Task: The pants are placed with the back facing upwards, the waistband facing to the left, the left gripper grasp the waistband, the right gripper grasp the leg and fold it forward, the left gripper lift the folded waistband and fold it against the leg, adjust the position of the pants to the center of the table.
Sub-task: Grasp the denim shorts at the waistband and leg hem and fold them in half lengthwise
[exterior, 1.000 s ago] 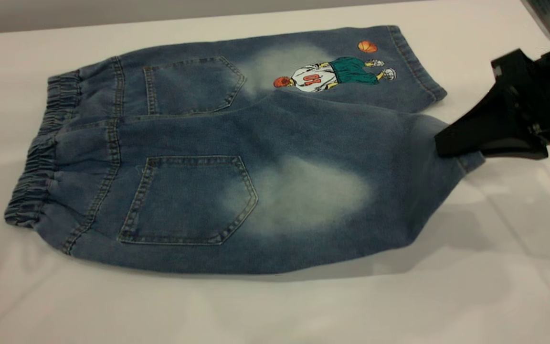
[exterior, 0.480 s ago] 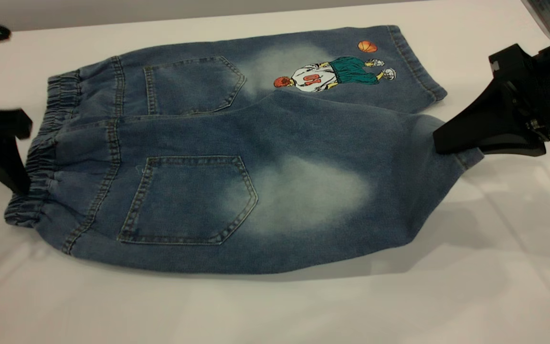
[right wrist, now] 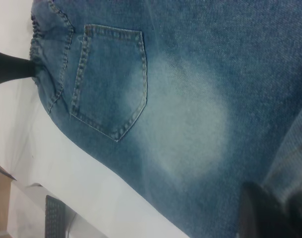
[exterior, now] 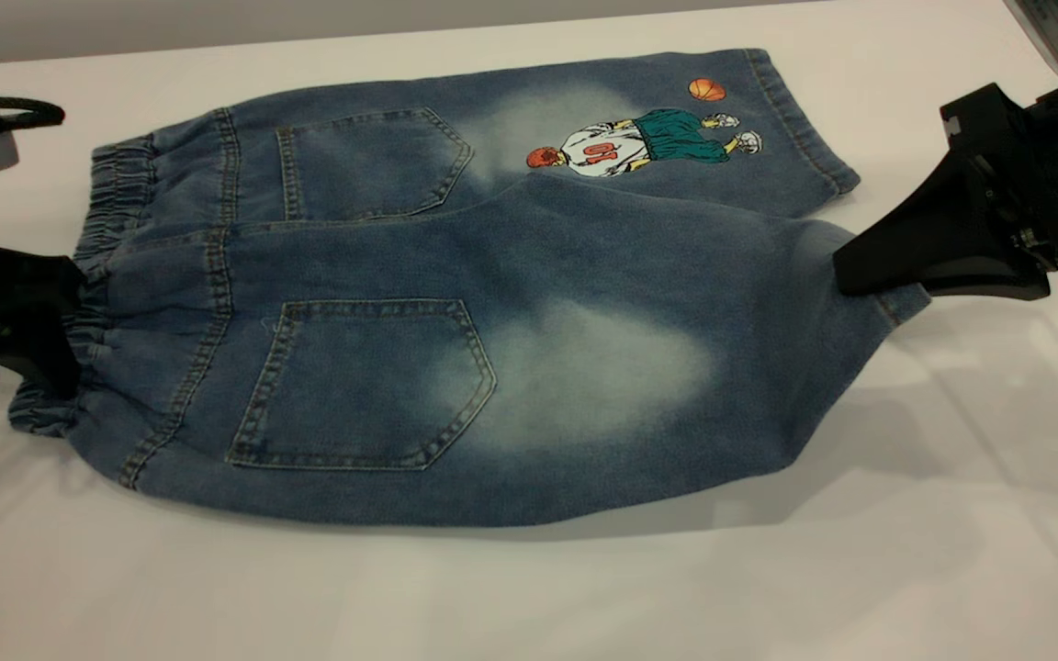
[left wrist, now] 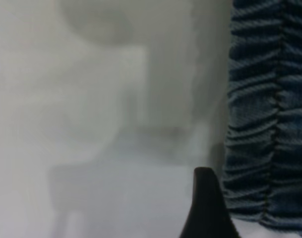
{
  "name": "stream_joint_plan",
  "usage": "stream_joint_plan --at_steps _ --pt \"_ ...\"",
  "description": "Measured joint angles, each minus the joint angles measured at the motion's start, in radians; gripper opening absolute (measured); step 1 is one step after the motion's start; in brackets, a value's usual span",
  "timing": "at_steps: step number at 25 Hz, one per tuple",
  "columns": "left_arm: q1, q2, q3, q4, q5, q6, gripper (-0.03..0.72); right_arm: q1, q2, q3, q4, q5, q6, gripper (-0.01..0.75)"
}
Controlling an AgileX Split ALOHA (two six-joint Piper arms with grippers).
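Exterior view shows a plain white worktop (exterior: 529, 597), matte and bare around the garment, with faint pale streaks of reflected light near its front edge and a strip of grey wall along the far side. The pants (exterior: 455, 294) lie flat on it, back side up, gathered waistband (exterior: 79, 312) toward the left, both patch pockets showing. The far leg carries a basketball-player print (exterior: 644, 142); the near plain leg (exterior: 676, 367) has a pale faded patch and rides over the far leg's inner edge.

At the left edge, the left gripper (exterior: 42, 321) sits against the waistband, its black body covering part of the elastic; whether it clamps the cloth I cannot tell. In the left wrist view one dark fingertip (left wrist: 206, 198) stands just beside the ruffled elastic (left wrist: 265, 114), over the white surface. A looped black cable (exterior: 1, 112) lies behind it.

At the right, the right gripper (exterior: 860, 275) pinches the hem of the plain leg, lifting that corner slightly off the worktop. Right wrist view looks along the denim to the near pocket (right wrist: 108, 79), with a dark object (right wrist: 55, 218) beyond the worktop's edge.
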Motion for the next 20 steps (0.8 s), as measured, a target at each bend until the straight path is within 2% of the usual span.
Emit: stream_joint_plan --at_steps 20 --pt "0.000 0.049 0.000 -0.036 -0.023 -0.006 0.433 0.000 0.000 0.000 0.000 0.008 0.000 0.014"
